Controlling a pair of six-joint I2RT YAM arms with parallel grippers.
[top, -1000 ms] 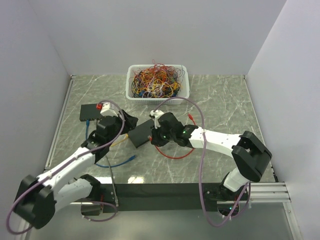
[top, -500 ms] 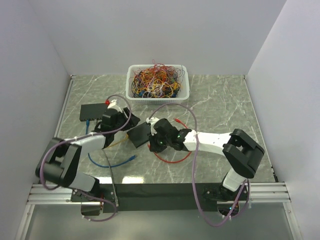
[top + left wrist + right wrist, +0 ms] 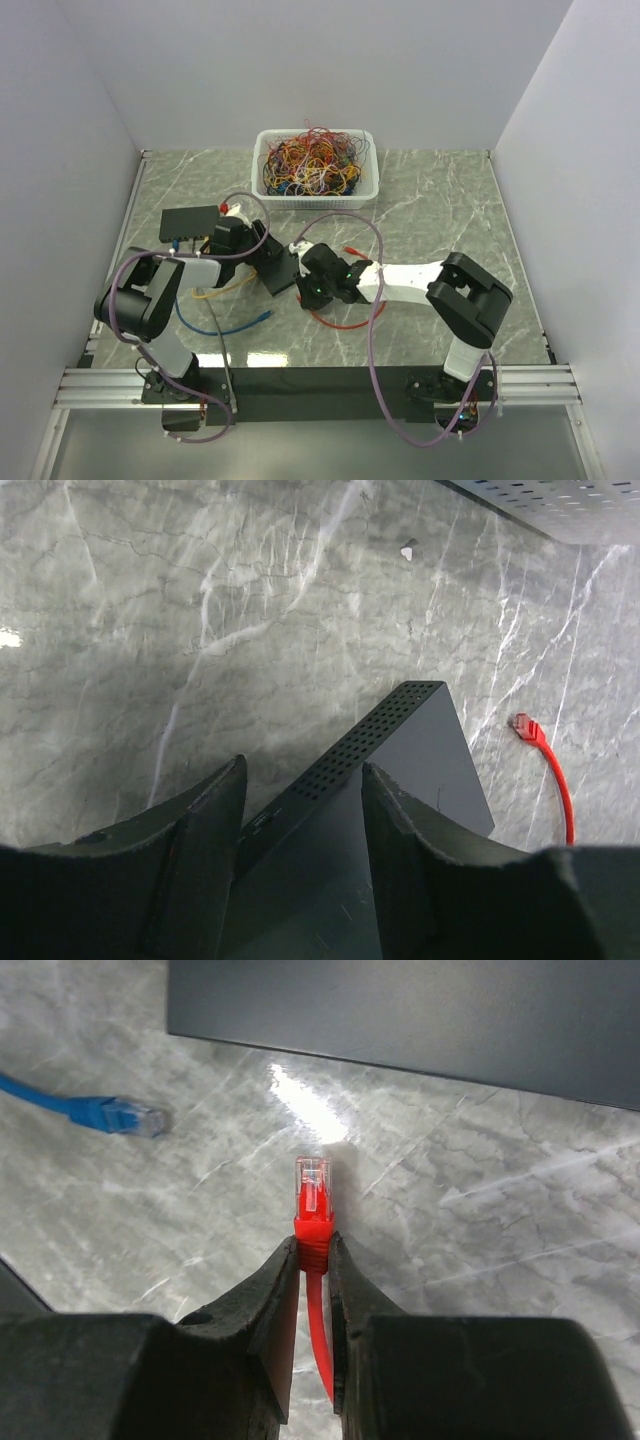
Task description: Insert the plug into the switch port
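Count, top view:
- Switches: 2, both flat black boxes. One switch (image 3: 281, 268) sits near the middle of the desk (image 3: 450, 200); a second switch (image 3: 190, 221) lies close to the left edge.
- Basket (image 3: 315, 200): 1, white, at the middle of the far edge, filled with a tangle of cables (image 3: 312, 160).
- Loose cables on the desk: 3, namely a red cable (image 3: 340, 322), a blue cable (image 3: 215, 328) and a yellow cable (image 3: 222, 291), all toward the near edge from the middle switch.
- Red plugs: 2. One is held. The other, the loose red plug (image 3: 522, 723), lies on the marble just right of the middle switch.

Left gripper (image 3: 302, 770): jaws apart, straddling one end of the middle switch, whose perforated side faces up between them. Contact with the switch cannot be told.

Right gripper (image 3: 313, 1245): jaws closed on the plug (image 3: 313, 1190), pinching its red boot.

Plug appearance: red boot, clear connector tip with the latch tab facing the camera. It is held just off the marble and points at the middle switch's dark side. A strip of bare desk with a bright glare patch separates them; it is not touching. No port is visible on that side in the right wrist view. A blue plug (image 3: 120, 1115) lies to its left.
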